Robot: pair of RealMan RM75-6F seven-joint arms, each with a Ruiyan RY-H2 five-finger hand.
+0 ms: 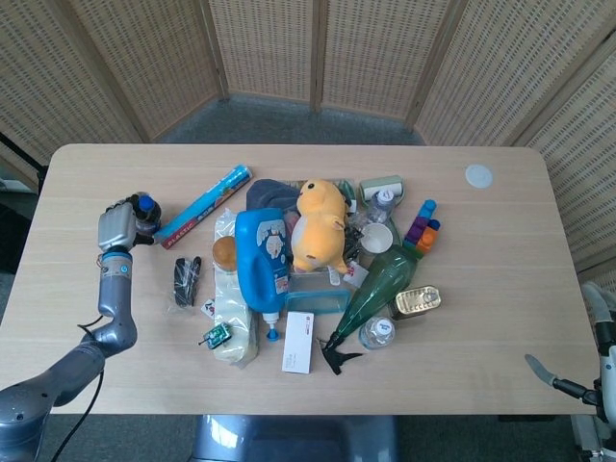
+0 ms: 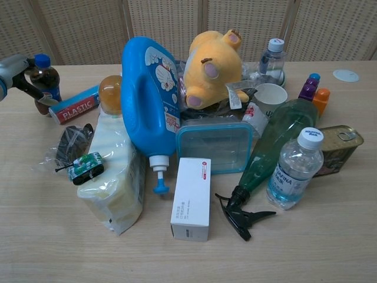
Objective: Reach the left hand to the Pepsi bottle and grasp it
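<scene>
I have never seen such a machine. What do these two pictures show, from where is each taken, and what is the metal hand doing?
This is a two-armed robot with finger hands, at a table. One picture looks down from its head; the other looks forward from its chest. The left hand has wrapped its fingers around the Pepsi bottle, which stands upright beside a blue plastic-wrap roll. The right hand waits at the table's edge, holding nothing. In the middle lies a pile: a blue detergent jug, a yellow plush toy, a green spray bottle.
</scene>
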